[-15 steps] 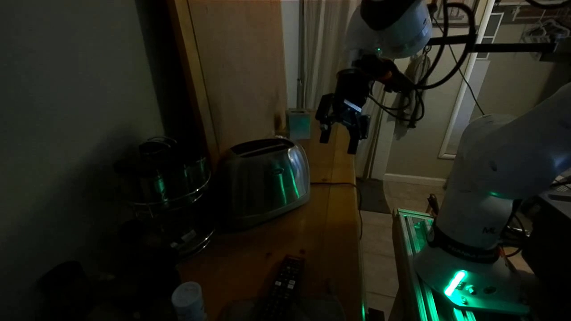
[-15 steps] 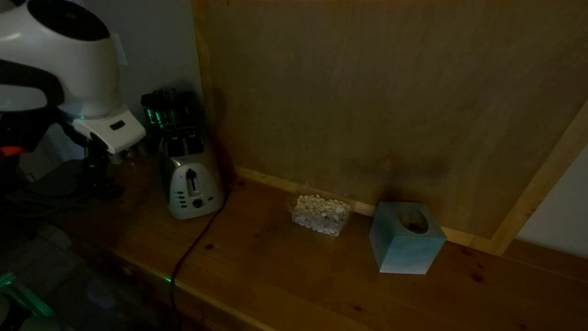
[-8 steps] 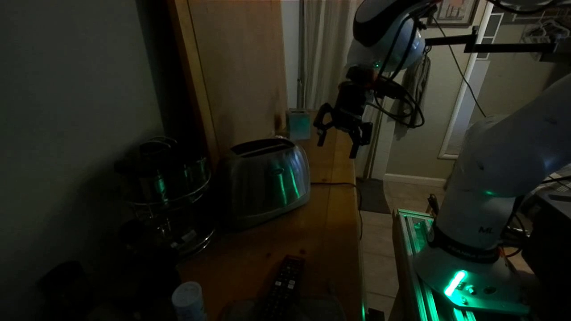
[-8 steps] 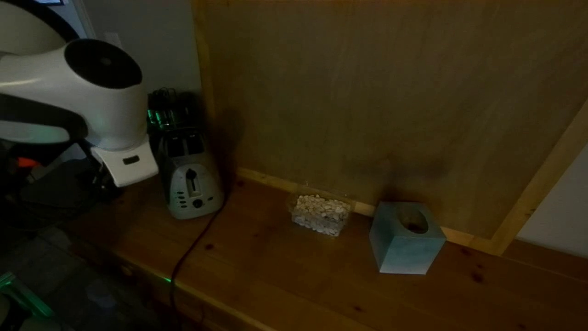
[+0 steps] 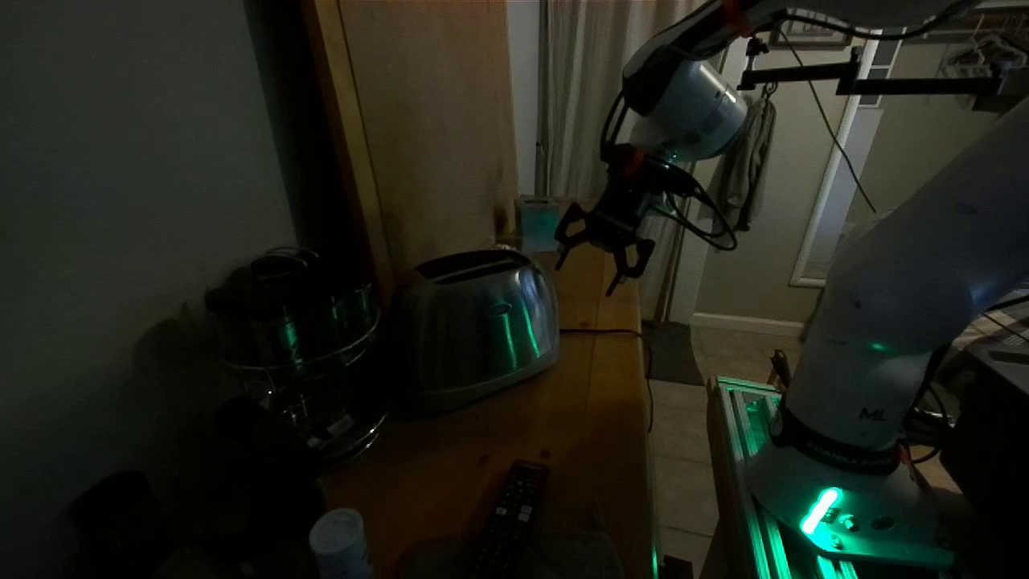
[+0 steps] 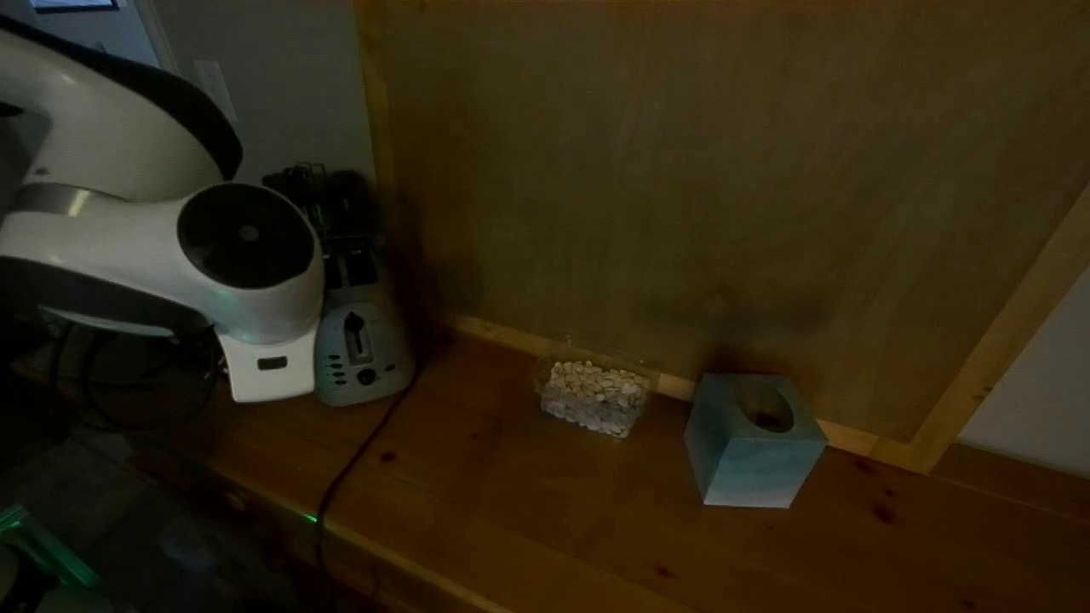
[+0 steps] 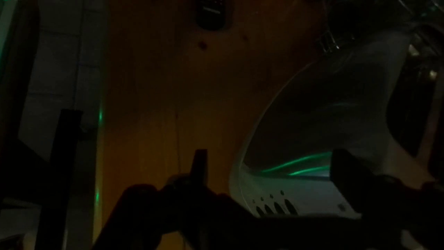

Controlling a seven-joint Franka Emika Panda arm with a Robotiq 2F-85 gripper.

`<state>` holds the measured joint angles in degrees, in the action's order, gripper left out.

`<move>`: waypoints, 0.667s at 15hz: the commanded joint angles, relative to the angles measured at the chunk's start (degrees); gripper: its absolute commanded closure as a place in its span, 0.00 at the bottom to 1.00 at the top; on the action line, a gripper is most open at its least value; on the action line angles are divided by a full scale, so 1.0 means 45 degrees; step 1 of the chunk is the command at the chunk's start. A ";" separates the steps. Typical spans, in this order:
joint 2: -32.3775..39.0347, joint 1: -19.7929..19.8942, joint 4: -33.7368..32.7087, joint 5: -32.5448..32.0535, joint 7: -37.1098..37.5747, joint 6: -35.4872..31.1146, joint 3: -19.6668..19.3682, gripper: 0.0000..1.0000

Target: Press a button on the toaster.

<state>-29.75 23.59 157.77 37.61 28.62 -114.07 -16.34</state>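
Note:
The toaster (image 5: 482, 330) is rounded shiny steel with dark top slots, upright on the wooden counter. In an exterior view its pale end panel (image 6: 364, 353) shows a lever, a round knob and a column of small dark buttons (image 6: 336, 369). My gripper (image 5: 587, 278) is open and empty, tilted, near the panel end of the toaster. In the wrist view the gripper's fingers (image 7: 267, 152) are wide apart, with the toaster (image 7: 312, 121) and its buttons (image 7: 277, 207) seen between them. Contact cannot be told. The arm hides the gripper in an exterior view.
A dark metal rack appliance (image 5: 305, 338) stands beside the toaster. A remote (image 5: 514, 511) and a white canister (image 5: 339, 540) lie nearer that camera. A clear box of pale pieces (image 6: 593, 396), a tissue box (image 6: 754, 443) and a power cord (image 6: 358, 464) are on the panel side.
The arm has come forward and lower. The gripper has tilted and moved closer to the toaster's panel end. The arm now covers one side of the toaster in an exterior view.

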 commanded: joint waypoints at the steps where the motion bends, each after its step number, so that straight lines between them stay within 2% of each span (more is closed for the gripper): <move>1: 0.0884 0.0279 -0.0015 0.1570 0.0493 -0.0786 -0.0179 0.41; 4: 0.1284 0.0463 -0.0013 0.2097 0.0677 -0.1277 -0.0193 0.62; 8: 0.1799 0.0525 -0.0008 0.1791 0.0944 -0.1767 -0.0061 0.91; 10: 0.2021 0.0483 -0.0008 0.1697 0.1011 -0.1879 -0.0043 0.99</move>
<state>-22.45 25.58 157.76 44.99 32.05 -121.14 -17.31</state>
